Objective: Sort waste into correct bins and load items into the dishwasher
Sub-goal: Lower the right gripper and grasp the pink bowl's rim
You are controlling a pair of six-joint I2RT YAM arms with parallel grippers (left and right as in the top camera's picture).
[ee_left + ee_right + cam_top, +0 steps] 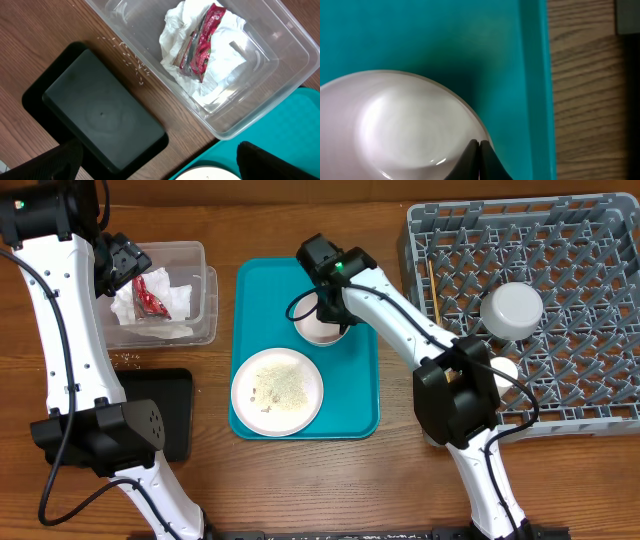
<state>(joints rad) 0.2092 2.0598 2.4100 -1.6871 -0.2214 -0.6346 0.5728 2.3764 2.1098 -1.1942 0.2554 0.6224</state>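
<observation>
Crumpled white napkins [220, 60] and a red wrapper [202, 42] lie in the clear tub [205, 305]. My left gripper [122, 260] hangs open above it, and nothing lies between its fingers [265, 160]. Loose rice grains [131, 57] are scattered between the tub and the black tray [165, 415]. The large plate [277, 390], dusted with rice, sits on the teal tray [362, 380]. My right gripper [479, 145] is shut, its fingertips together at the rim of the small pink dish [395, 130]. The dish rack [590, 395] holds an upturned bowl [512, 310], chopsticks [433, 290] and a white cup [505, 368].
The teal tray [445, 35] stands between the tub and the rack, with bare wood [590, 100] on its right. My right arm [455, 395] reaches over the rack's left edge. My left arm's base [100, 435] overlaps the black tray's left side.
</observation>
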